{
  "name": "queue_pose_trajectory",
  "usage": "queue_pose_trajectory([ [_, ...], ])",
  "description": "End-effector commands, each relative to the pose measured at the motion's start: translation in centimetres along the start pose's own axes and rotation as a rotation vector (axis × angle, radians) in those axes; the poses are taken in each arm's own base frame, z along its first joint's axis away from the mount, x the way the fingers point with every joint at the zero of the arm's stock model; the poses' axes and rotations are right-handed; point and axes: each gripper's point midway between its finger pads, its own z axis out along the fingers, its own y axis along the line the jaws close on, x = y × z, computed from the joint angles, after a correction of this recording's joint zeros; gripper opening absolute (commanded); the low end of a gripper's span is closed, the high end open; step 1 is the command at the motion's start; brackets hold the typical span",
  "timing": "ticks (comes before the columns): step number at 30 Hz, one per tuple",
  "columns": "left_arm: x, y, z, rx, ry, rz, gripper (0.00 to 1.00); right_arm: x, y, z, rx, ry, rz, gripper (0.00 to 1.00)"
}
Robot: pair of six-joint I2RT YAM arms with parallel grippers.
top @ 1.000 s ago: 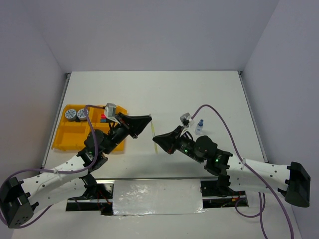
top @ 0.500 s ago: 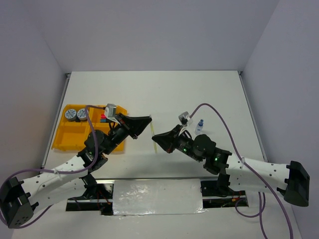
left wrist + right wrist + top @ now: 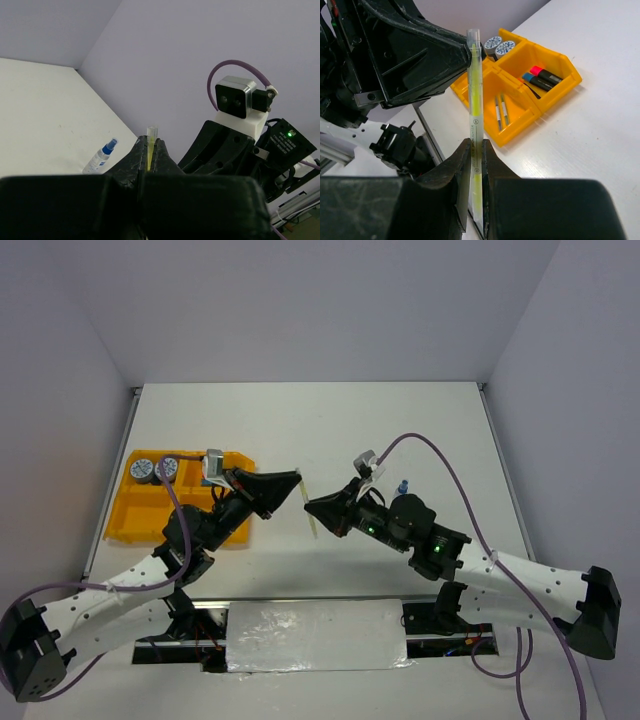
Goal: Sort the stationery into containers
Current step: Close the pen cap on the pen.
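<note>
Where the two arms meet above the table [image 3: 300, 420], one item hangs between them, clear of the surface.

Item 1: yellow-green pen [image 3: 474, 100], slim, with a translucent barrel. It is clamped near one end by the left gripper [image 3: 298, 480] and around its middle by the right gripper [image 3: 308, 506]. Both grippers are closed tight on it; in the left wrist view the pen tip pokes out just past the fingertips.

Item 2: tray [image 3: 128, 525], yellow-orange plastic with four compartments, lying at the left of the table, beside the left arm and apart from the pen.

Item 3: two round blue-and-white tins [image 3: 499, 45], side by side in the tray's far left compartment.

Item 4: markers [image 3: 541, 76], black-bodied, one with a pink cap and one with a blue cap, in the compartment next to the tins.

Item 5: two thin pens [image 3: 500, 111], pale, lying parallel in a near compartment.

Item 6: bottle [image 3: 402, 488], small and blue-capped, on the table just behind the right arm, well apart from the tray.
</note>
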Motion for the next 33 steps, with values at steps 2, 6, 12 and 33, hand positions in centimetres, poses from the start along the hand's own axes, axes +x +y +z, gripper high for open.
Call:
queue_pose_trajectory([
  [2,3.3,-1.2,-0.4,0.093,0.160,0.066,0.07,-9.1,3.9,0.2,-0.131,-0.244,-0.049,0.00],
  [6,2.1,-1.6,0.1,0.073,0.156,0.130,0.23,-7.5,4.1,0.5,-0.165,-0.197,-0.084,0.00],
  [12,0.1,-2.3,0.6,0.040,0.152,0.202,0.29,-6.5,4.0,0.4,-0.177,-0.164,-0.100,0.00],
  [33,-1.4,-8.4,-0.8,0.316,0.153,0.301,0.00,-4.0,4.9,1.0,-0.266,-0.081,-0.092,0.33],
])
